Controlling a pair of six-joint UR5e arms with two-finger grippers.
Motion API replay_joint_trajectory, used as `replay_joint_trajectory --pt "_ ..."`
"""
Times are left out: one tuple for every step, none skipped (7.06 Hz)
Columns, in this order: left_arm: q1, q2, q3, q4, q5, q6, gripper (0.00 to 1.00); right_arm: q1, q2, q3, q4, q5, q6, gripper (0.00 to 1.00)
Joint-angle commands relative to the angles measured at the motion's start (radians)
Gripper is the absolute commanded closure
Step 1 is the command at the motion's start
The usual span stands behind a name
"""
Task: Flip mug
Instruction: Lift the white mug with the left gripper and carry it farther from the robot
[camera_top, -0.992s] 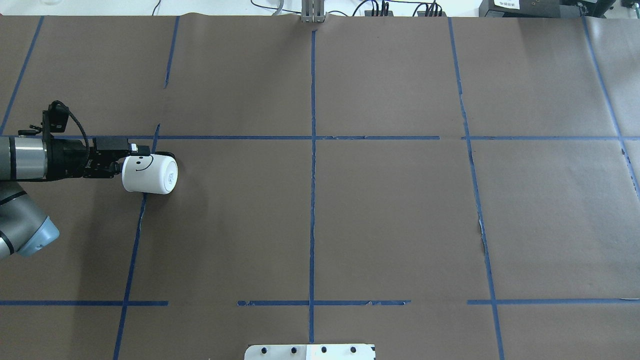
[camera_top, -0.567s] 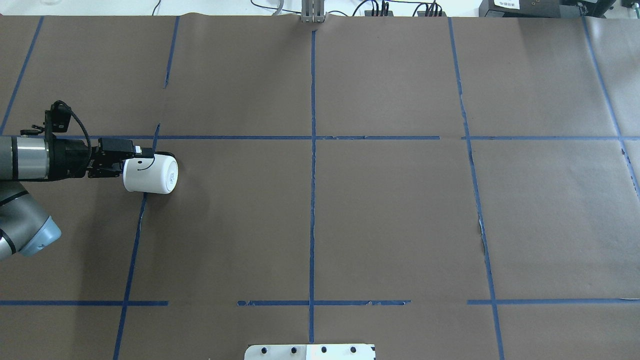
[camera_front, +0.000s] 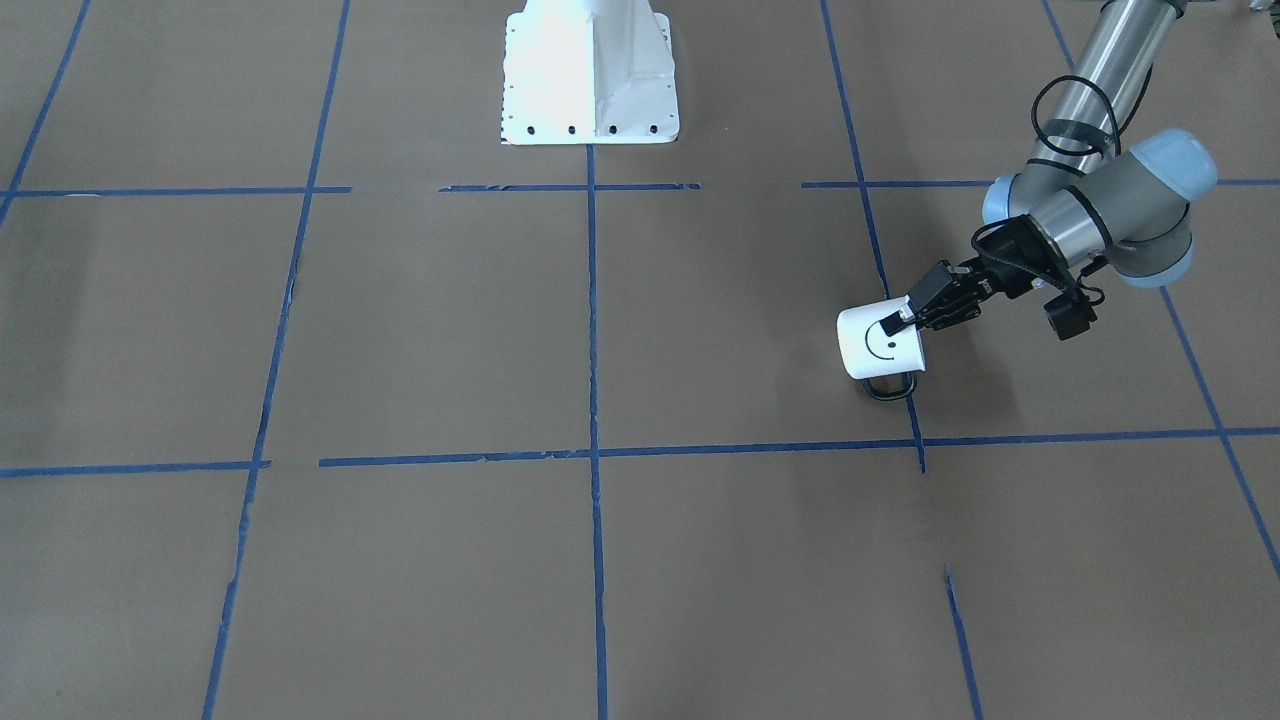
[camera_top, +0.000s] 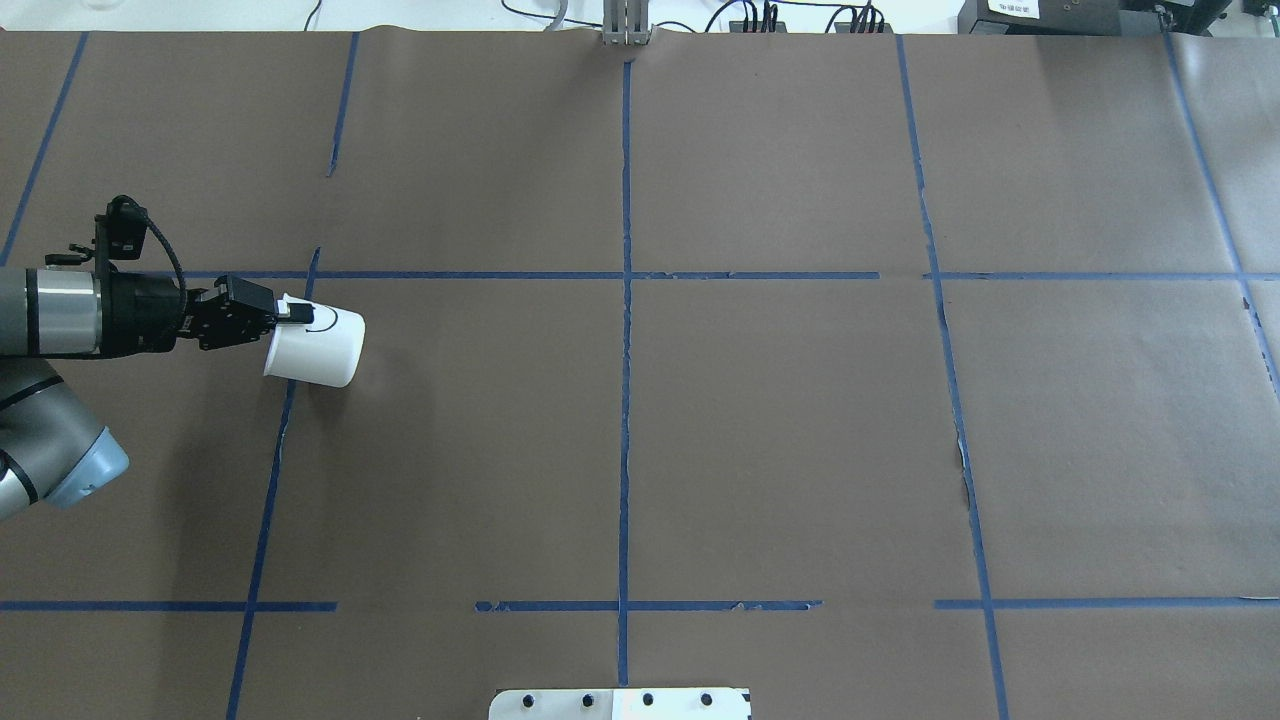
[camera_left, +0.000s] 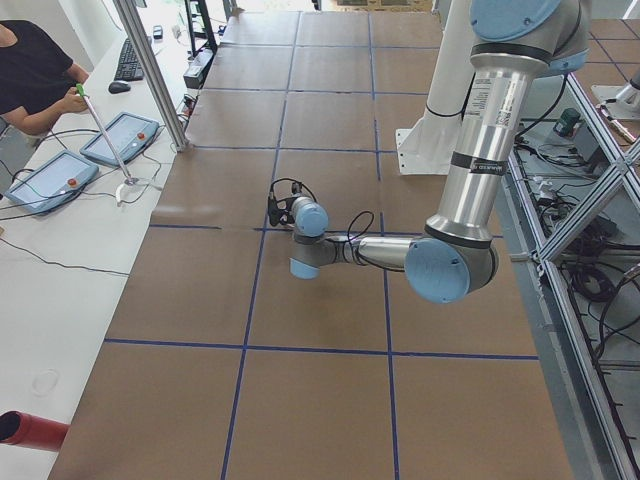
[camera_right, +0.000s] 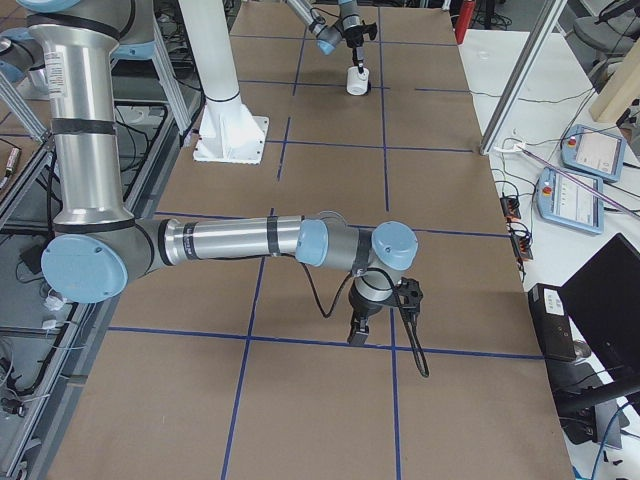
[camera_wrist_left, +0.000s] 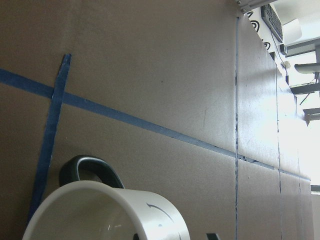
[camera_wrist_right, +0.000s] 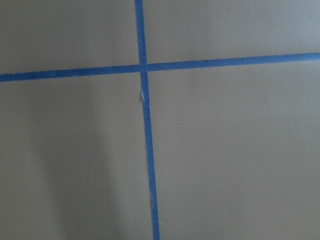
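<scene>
The left gripper (camera_top: 295, 314) is clamped on the rim of the mug (camera_top: 318, 352) (1 finger lies across the smiley side). The mug is held tilted, mouth toward the wrist, with its handle (camera_front: 890, 387) low against the table (camera_top: 780, 430). Well apart, the right gripper (camera_right: 357, 335) hangs above the tape (camera_wrist_right: 145, 100); I cannot tell how far open it is.
</scene>
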Motion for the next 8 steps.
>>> replay_joint_trajectory --pt "0.000 -0.007 -0.025 0.003 -0.007 -0.002 1.00 0.000 0.000 0.001 0.000 0.000 0.000 0.00" --pt "0.000 -0.009 -0.057 0.057 -0.060 -0.002 1.00 0.000 0.000 -0.001 0.000 0.000 0.000 0.00" --pt "-0.002 -0.012 -0.106 0.119 -0.093 -0.002 1.00 0.000 0.000 -0.001 0.000 0.000 0.000 0.00" --pt "0.000 -0.017 -0.133 0.155 -0.110 -0.002 1.00 0.000 0.000 -0.001 0.000 0.000 0.000 0.00" --pt "-0.002 -0.035 -0.156 0.204 -0.117 0.000 1.00 0.000 0.000 -0.001 0.000 0.000 0.000 0.00" --pt "-0.002 -0.053 -0.180 0.273 -0.117 0.001 1.00 0.000 0.000 -0.001 0.000 0.000 0.000 0.00" --pt "-0.006 -0.070 -0.209 0.372 -0.113 0.013 1.00 0.000 0.000 -0.001 0.000 0.000 0.000 0.00" --pt "-0.008 -0.090 -0.248 0.478 -0.107 0.020 1.00 0.000 -0.001 -0.001 0.000 0.000 0.000 0.00"
